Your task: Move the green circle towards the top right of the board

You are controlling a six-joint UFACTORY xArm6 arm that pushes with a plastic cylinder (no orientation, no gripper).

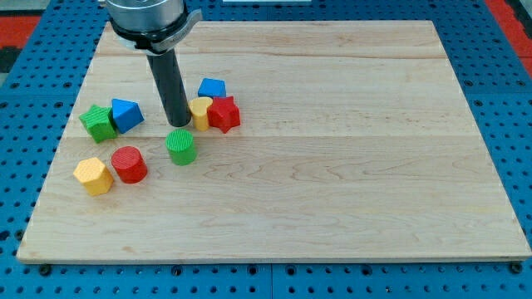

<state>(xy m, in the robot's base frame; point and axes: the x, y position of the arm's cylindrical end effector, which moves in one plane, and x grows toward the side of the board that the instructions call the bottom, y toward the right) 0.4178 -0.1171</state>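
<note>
My tip [179, 124] sits just behind the green circle [180, 147]. There is no hand, so nothing is held. The circle looks light and slippery; push its bottom-left side.

We are seeing the green circle [180, 147] standing upright, a ribbed cylinder, sitting on the table [332, 166] in its left half, toward the view's left.

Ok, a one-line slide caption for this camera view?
My tip sits just behind the green circle, left of the yellow, red and blue cluster on the wooden board.
</note>
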